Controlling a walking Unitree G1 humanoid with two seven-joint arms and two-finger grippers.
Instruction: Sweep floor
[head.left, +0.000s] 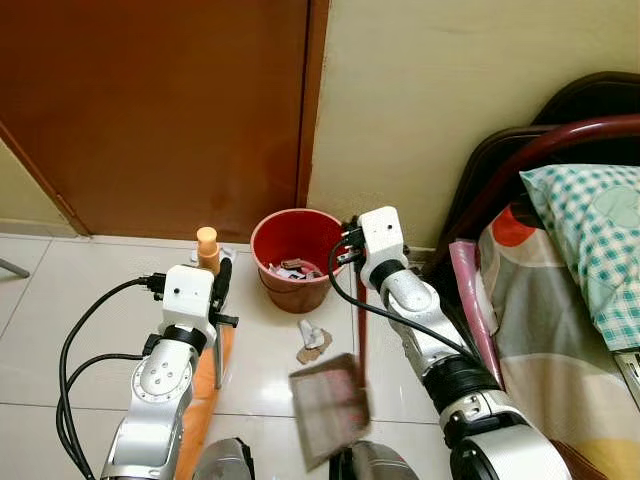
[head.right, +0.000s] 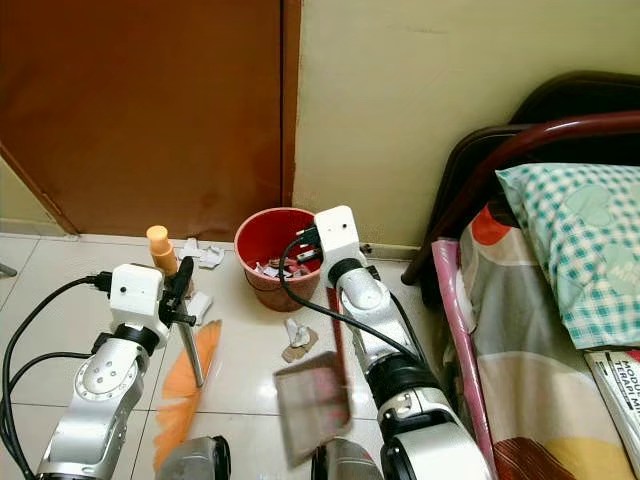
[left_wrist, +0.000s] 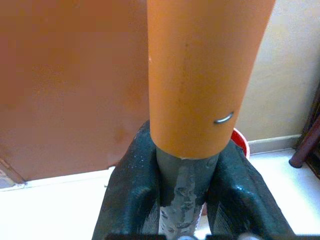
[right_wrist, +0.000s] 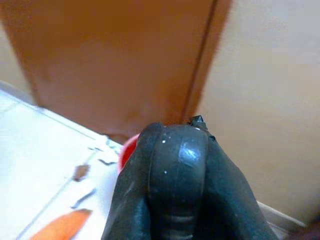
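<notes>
My left gripper (head.left: 222, 276) is shut on a broom's grey shaft (left_wrist: 184, 186), just below its orange handle cap (head.left: 207, 246). The orange bristles (head.right: 184, 386) rest on the tiles beside my left arm. My right gripper (head.left: 349, 252) is shut on the top of a dark red dustpan handle (head.left: 362, 338). The pan (head.left: 328, 408) hangs tilted just above the floor in front of me. Crumpled paper scraps (head.left: 312, 341) lie on the tiles between broom and dustpan. Behind them, a red bucket (head.left: 295, 292) holding paper scraps stands against the wall.
A brown door (head.left: 150, 100) and a cream wall close off the far side. More scraps (head.right: 200, 252) lie by the door's base. A bed (head.left: 560, 330) with a dark red frame and checked pillow (head.left: 590, 240) borders the right side. Black cables loop off my left arm.
</notes>
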